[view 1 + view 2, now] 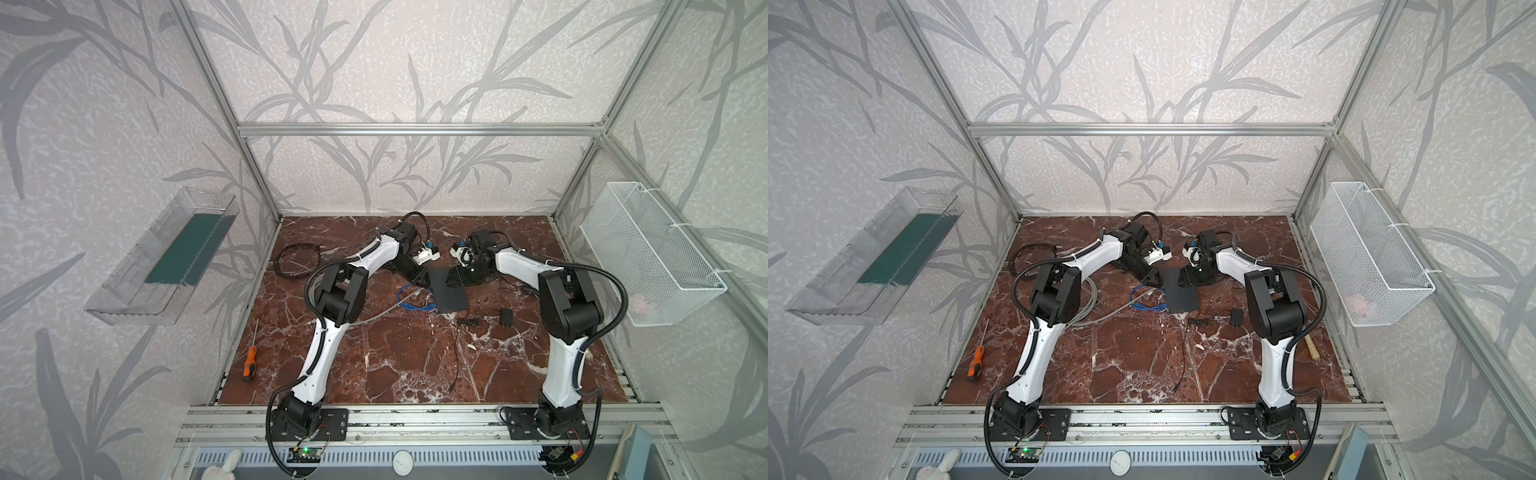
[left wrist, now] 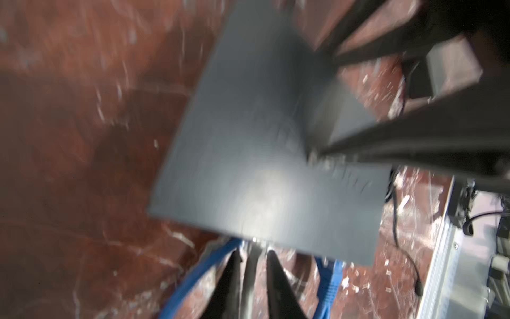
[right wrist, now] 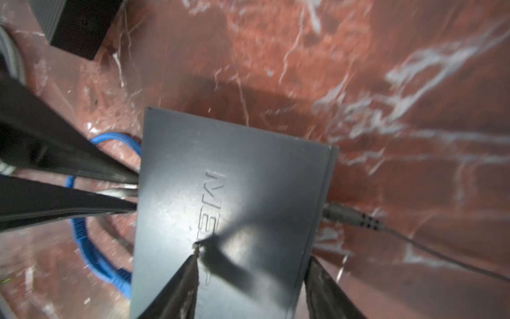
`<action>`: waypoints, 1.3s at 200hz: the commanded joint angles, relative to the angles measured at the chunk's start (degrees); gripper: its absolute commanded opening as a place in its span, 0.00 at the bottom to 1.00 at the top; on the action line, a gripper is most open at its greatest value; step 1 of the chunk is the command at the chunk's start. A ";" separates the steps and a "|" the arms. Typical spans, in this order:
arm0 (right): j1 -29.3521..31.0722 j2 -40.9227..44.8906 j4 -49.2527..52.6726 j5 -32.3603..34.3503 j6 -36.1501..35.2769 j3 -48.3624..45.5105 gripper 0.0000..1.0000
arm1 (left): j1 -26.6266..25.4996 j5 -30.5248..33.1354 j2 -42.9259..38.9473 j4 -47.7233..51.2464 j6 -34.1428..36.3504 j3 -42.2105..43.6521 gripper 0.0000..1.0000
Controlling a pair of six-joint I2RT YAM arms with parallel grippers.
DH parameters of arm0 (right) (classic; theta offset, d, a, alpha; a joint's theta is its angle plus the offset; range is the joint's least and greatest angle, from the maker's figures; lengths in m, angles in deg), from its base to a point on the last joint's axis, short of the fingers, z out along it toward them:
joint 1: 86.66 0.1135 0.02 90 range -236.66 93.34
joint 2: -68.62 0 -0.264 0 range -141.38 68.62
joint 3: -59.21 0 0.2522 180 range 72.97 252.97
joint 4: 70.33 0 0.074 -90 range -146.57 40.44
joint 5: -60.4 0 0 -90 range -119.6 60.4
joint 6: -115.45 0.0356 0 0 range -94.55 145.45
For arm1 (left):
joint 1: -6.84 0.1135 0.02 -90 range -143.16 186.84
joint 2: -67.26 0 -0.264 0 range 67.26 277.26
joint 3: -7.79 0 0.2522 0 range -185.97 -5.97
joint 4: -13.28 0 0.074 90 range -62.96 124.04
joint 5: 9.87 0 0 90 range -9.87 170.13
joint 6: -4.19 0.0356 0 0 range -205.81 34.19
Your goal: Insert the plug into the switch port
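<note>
Pointing downward, left claw [image 3: 133,194], right claw [image 3: 252,259] flank switch [image 3: 234,179].

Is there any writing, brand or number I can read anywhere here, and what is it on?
"NE": raised letters on the black switch in the right wrist view; the rest is shadowed and blurred.
Round dial at the near edge, in a top view: marks too small to read.
Nothing else legible.

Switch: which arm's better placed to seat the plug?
Left, probably. The left hand sits at the switch edge with what looks like the grey plug between its fingers. The right hand is open over the opposite side.
</note>
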 commanded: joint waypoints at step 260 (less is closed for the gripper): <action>14.71 -4.54 11.40 29.89 5.48 3.11 0.99 | 12.60 37.33 -38.53 -18.44 -28.03 42.30 0.99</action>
